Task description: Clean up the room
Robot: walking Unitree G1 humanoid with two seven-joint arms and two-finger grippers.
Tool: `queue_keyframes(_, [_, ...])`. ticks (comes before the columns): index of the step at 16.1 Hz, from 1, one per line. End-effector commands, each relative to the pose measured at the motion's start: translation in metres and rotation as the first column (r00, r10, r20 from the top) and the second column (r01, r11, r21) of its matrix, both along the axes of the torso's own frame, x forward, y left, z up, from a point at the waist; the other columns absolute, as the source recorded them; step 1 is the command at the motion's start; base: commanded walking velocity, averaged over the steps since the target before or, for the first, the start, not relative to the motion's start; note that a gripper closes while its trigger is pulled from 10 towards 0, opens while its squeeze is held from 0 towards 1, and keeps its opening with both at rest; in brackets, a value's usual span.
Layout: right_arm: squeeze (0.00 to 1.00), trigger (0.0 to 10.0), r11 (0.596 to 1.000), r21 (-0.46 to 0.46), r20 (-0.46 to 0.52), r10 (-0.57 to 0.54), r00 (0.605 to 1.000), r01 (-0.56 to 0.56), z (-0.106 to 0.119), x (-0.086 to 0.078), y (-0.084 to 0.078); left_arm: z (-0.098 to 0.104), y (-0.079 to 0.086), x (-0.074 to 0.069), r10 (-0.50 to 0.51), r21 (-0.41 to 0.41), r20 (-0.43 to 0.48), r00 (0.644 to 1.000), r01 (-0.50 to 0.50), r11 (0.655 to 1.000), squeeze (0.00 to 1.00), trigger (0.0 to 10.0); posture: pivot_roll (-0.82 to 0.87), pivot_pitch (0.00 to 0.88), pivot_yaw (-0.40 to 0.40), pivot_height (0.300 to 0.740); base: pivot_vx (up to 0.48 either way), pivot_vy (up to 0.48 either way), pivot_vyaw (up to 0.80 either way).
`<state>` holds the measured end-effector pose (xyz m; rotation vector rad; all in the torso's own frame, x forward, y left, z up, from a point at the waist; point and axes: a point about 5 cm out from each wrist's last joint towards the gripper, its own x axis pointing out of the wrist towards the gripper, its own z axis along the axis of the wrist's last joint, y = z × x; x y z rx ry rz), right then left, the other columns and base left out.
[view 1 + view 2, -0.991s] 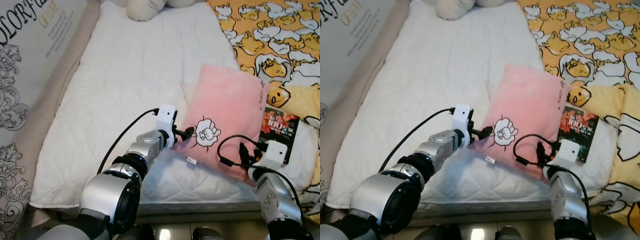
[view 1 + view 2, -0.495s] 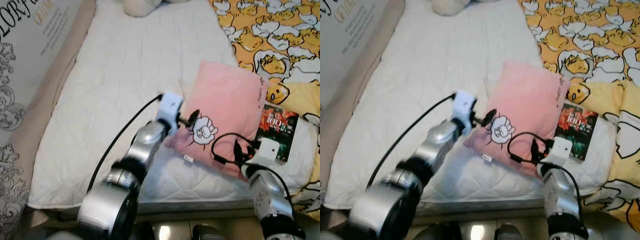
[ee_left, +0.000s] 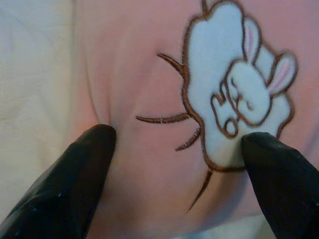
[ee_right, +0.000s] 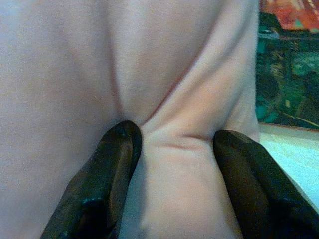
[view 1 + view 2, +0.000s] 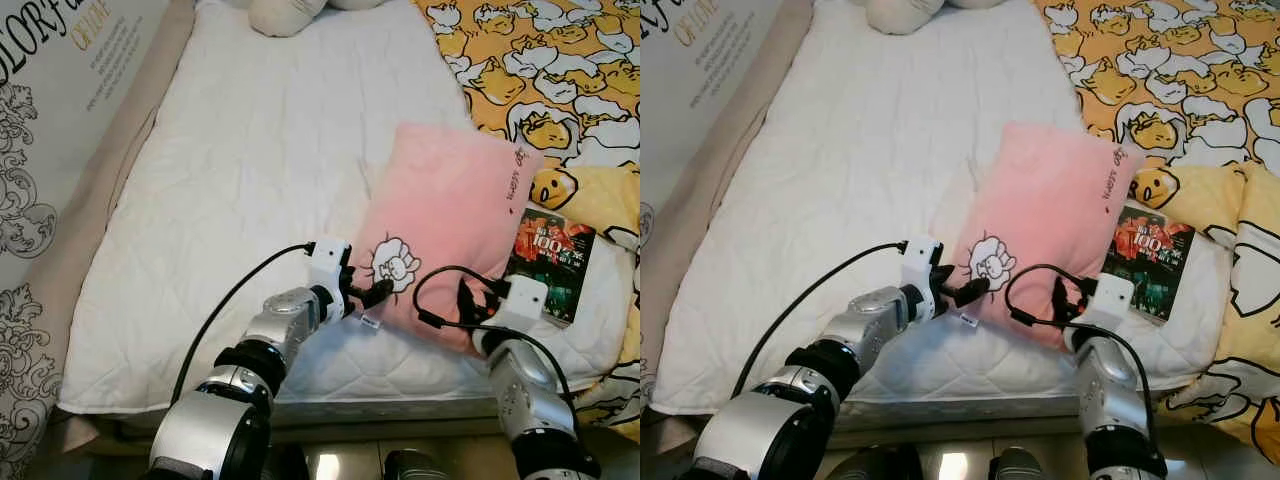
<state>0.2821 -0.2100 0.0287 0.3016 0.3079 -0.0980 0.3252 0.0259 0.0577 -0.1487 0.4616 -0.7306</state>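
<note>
Both grippers have slid down to the pink pillow's (image 5: 450,230) near edge on the bed (image 5: 230,200); left gripper (image 3: 174,149) is open over it and right gripper (image 4: 172,144) pinches it

A white mattress pad (image 5: 250,170) – beside it an orange duck-print blanket (image 5: 550,60).

I see a white quilted mattress (image 5: 250,180), a yellow duck-print blanket (image 5: 560,60) along its right edge, and a lettered wall panel (image 5: 60,90) on the left.
</note>
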Motion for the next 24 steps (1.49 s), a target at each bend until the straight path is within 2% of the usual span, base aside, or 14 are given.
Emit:
queue_keyframes(1, [0.00, 10.0, 0.996, 0.011, -0.031, 0.088, 0.996, -0.088, -0.004, 0.001, 0.021, 0.010, -0.056, -0.015, -0.110, 0.033, 0.031, 0.993, 0.109, 0.994, 0.00, 10.0, -0.12, 0.077, 0.080, 0.740, 0.000, 0.000, 0.00])
queue_keyframes(4, [0.00, 10.0, 0.994, 0.008, -0.041, 0.108, 0.993, -0.108, -0.006, -0.001, 0.025, 0.009, -0.064, -0.016, -0.082, 0.193, 0.148, 0.986, 0.052, 0.980, 0.00, 10.0, -0.14, 0.081, 0.085, 0.740, 0.000, 0.000, 0.00])
queue_keyframes(5, [0.00, 0.0, 0.994, 0.000, -0.049, 0.112, 0.992, -0.112, -0.007, -0.003, 0.025, 0.010, -0.068, -0.018, -0.093, 0.213, 0.182, 0.979, 0.053, 0.976, 0.00, 8.3, -0.15, 0.083, 0.088, 0.740, 0.000, 0.000, 0.00])
queue_keyframes(6, [0.00, 0.0, 0.994, 0.001, -0.053, 0.113, 0.992, -0.113, -0.008, -0.005, 0.023, 0.011, -0.071, -0.019, -0.098, 0.209, 0.186, 0.978, 0.059, 0.976, 0.00, 0.0, -0.16, 0.083, 0.092, 0.740, 0.000, 0.000, 0.00])
queue_keyframes(9, [0.00, 0.0, 0.994, 0.014, -0.102, 0.107, 0.989, -0.106, -0.019, -0.019, 0.012, 0.012, -0.077, -0.024, -0.114, 0.184, 0.199, 0.973, 0.077, 0.980, 0.00, 0.0, -0.16, 0.079, 0.095, 0.740, 0.000, 0.000, 0.00])
queue_keyframes(11, [0.00, 0.0, 0.995, 0.025, -0.127, 0.099, 0.987, -0.096, -0.024, -0.026, 0.005, 0.006, -0.074, -0.026, -0.078, 0.106, 0.103, 0.992, 0.067, 0.992, 0.00, 0.0, -0.15, 0.078, 0.096, 0.740, 0.000, 0.000, 0.00])
queue_keyframes(16, [0.00, 0.0, 0.995, 0.056, -0.170, 0.087, 0.982, -0.078, -0.032, -0.033, 0.001, 0.004, -0.075, -0.028, -0.110, 0.137, 0.117, 0.987, 0.093, 0.986, 0.00, 0.0, -0.15, 0.084, 0.097, 0.740, 0.000, 0.000, 0.00])
queue_keyframes(21, [0.00, 0.0, 0.996, 0.039, -0.194, 0.084, 0.978, -0.078, -0.033, -0.026, -0.006, 0.013, -0.085, -0.029, -0.144, 0.079, 0.132, 0.981, 0.134, 0.988, 0.00, 0.0, -0.14, 0.047, 0.108, 0.740, 0.000, 0.000, 0.00])
queue_keyframes(22, [0.00, 0.0, 0.996, 0.033, -0.184, 0.085, 0.979, -0.080, -0.029, -0.019, -0.009, 0.015, -0.083, -0.027, -0.135, 0.043, 0.133, 0.982, 0.130, 0.991, 0.00, 0.0, -0.13, 0.004, 0.107, 0.740, 0.000, 0.000, 0.00])
queue_keyframes(24, [0.00, 0.0, 0.992, 0.007, -0.144, 0.127, 0.981, -0.127, -0.019, -0.005, -0.007, 0.017, -0.079, -0.024, -0.142, 0.009, 0.124, 0.982, 0.142, 0.990, 0.00, 0.0, -0.12, 0.000, 0.104, 0.740, 0.000, 0.000, 0.00])
